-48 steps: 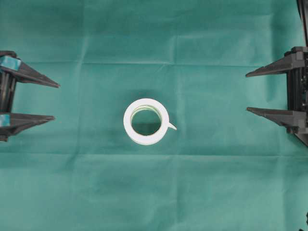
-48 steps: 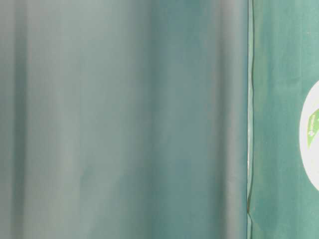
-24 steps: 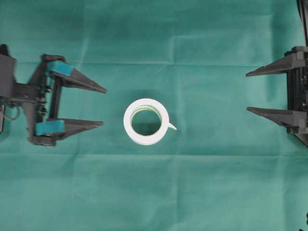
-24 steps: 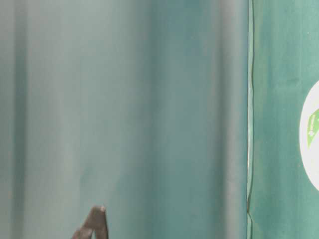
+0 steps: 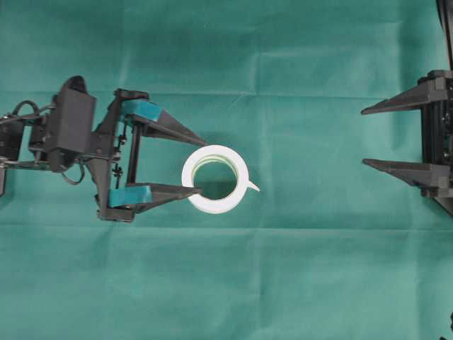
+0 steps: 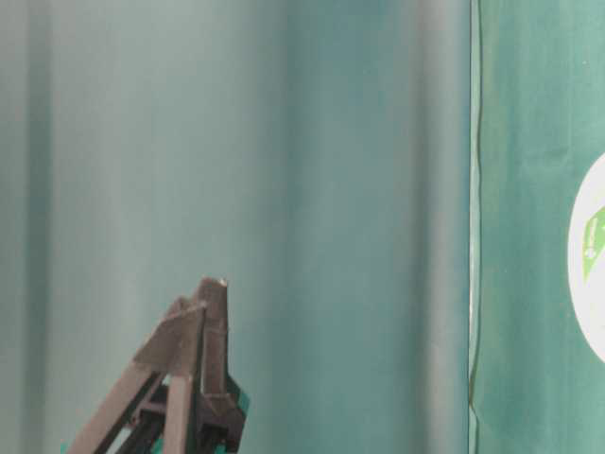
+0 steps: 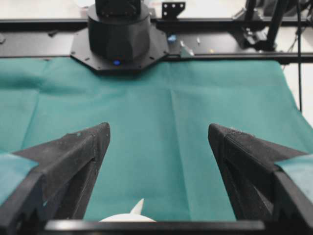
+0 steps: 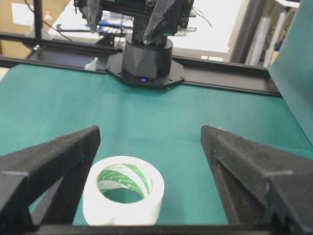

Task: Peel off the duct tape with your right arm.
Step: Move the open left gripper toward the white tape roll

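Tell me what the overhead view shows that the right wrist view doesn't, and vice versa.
Overhead only: the loose strip end sticking out of the tape's right side, the left gripper open with its tips at the roll's left edge, and the right gripper open, well off to the right.

Right wrist only: the roll's side wall and the green print inside its core, plus the opposite arm's base beyond the cloth.

Both: the tape lying flat on the green cloth, with nothing gripping it, and the right gripper's black fingers.
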Tool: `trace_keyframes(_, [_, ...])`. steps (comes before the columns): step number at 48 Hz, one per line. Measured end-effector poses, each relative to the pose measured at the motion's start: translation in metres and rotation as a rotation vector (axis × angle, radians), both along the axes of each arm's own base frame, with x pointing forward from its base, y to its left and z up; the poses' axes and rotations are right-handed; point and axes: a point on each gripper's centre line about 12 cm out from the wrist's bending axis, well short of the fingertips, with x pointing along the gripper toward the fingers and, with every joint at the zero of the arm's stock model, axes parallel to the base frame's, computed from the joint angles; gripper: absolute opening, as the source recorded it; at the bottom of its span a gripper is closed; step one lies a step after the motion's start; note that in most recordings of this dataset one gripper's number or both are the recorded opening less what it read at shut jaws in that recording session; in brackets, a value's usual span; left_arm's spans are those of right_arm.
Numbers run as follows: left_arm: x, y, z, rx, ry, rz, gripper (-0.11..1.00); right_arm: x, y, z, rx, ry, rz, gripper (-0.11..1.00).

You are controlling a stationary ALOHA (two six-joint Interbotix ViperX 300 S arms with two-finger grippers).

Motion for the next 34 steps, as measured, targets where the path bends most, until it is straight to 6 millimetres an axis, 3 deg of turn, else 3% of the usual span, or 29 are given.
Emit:
trace_keyframes(11, [0.009, -0.009, 0.002, 0.013, 0.09, -0.024, 0.93, 0.0, 0.0, 0.0, 0.0, -0.003, -0.002, 0.76])
trace_keyframes(24, [0.02, -0.019, -0.005, 0.026, 0.321, -0.048, 0.93, 0.0, 0.0, 0.0, 0.0, -0.003, 0.0, 0.76])
trace_keyframes(34, [0.03, -0.025, -0.019, 0.045, 0.501, -0.061, 0.93, 0.0, 0.0, 0.0, 0.0, -0.003, 0.0, 0.76])
